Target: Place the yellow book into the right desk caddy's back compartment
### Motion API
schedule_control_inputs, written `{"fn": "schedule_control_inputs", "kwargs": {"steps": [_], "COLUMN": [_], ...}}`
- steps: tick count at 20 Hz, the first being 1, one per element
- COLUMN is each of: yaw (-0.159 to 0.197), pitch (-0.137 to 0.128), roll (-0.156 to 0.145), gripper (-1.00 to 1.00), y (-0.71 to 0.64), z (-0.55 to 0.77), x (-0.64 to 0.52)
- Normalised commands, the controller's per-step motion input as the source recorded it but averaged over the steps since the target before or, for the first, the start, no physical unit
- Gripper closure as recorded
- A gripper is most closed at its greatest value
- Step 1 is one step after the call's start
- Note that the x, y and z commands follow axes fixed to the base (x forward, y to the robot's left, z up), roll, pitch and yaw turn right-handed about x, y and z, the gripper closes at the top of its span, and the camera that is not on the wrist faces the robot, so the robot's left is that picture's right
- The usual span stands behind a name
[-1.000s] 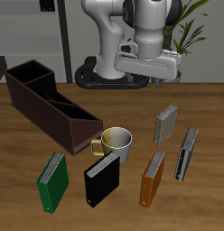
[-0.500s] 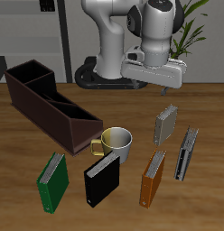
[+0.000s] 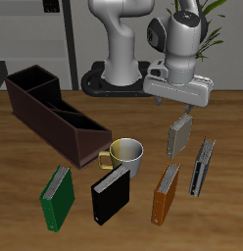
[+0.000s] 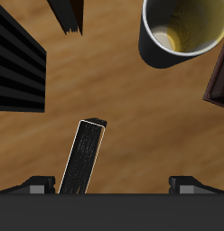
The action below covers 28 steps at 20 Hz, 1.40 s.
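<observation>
The yellow book [image 3: 179, 135] stands upright on the table, behind the orange book. In the wrist view it [image 4: 84, 157] shows edge-on just beyond the fingertips. My gripper [image 3: 184, 106] hangs a little above the yellow book, open and empty; its two fingertips [image 4: 32, 185] stand wide apart, with the midpoint of the gripper [image 4: 112, 185] slightly beside the book. The right desk caddy [image 3: 53, 116] is a long dark brown box lying diagonally across the table, well away from the gripper; one of its corners [image 4: 219, 79] shows in the wrist view.
A cream mug [image 3: 125, 155] [image 4: 182, 32] stands between the caddy and the yellow book. An orange book [image 3: 166, 191], a dark grey slim book [image 3: 203, 165] [image 4: 19, 63], a black book [image 3: 112, 193] and a green book [image 3: 57, 196] stand nearer the front edge.
My gripper has moved sideways and down, from behind the mug to just over the yellow book. The books, mug and caddy have not moved.
</observation>
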Motion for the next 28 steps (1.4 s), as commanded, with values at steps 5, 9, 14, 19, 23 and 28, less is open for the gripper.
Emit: {"fn": "schedule_control_inputs", "kwargs": {"steps": [5, 9, 14, 19, 23, 28], "yaw": [0.005, -0.020, -0.010, -0.028, -0.025, 0.000], "pitch": [-0.014, -0.003, -0.023, -0.012, 0.069, 0.029], "roll": [0.029, 0.039, 0.010, 0.016, 0.010, 0.010], "gripper": [-1.00, -1.00, -1.00, -1.00, -1.00, -1.00], "y": [0.24, 0.25, 0.00, 0.02, -0.04, 0.01], "z": [-0.09, -0.18, -0.11, -0.26, -0.38, -0.31], "x": [-0.05, 0.05, 0.08, 0.05, 0.15, 0.08]}}
